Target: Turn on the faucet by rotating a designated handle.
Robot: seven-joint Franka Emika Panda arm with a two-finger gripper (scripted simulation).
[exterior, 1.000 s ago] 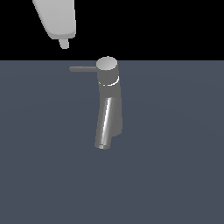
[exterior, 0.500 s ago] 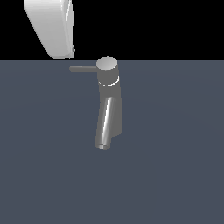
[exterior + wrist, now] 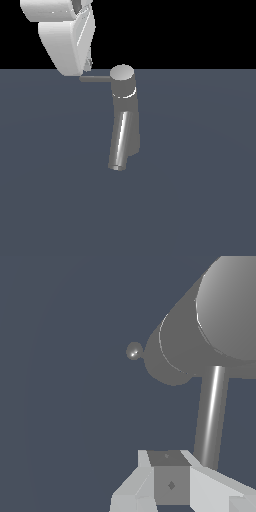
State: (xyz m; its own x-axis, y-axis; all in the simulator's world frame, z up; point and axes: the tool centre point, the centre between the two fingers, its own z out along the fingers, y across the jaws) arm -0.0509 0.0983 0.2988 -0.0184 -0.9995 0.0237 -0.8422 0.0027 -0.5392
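Note:
The faucet (image 3: 124, 120) stands mid-scene in the exterior view: a dark grey cylinder with a lighter round cap, a thin bright ring and a spout slanting down. Its handle (image 3: 95, 78), a thin dark rod, sticks out of the cap toward the exterior view's left. My white gripper (image 3: 86, 67) hangs just above the rod's free end, so close that I cannot tell whether they touch. In the wrist view the faucet (image 3: 200, 341) looms large, and the handle (image 3: 212, 411) runs from it down beside my gripper (image 3: 170, 476). The fingers are together with nothing held between them.
A flat dark blue-grey surface (image 3: 200, 200) stretches around the faucet, with black background above it. A small grey ball-shaped nub (image 3: 134, 351) shows beside the faucet body in the wrist view.
My gripper has come down and toward the exterior view's right, from well above the handle to just over its free end. The faucet and handle have not moved.

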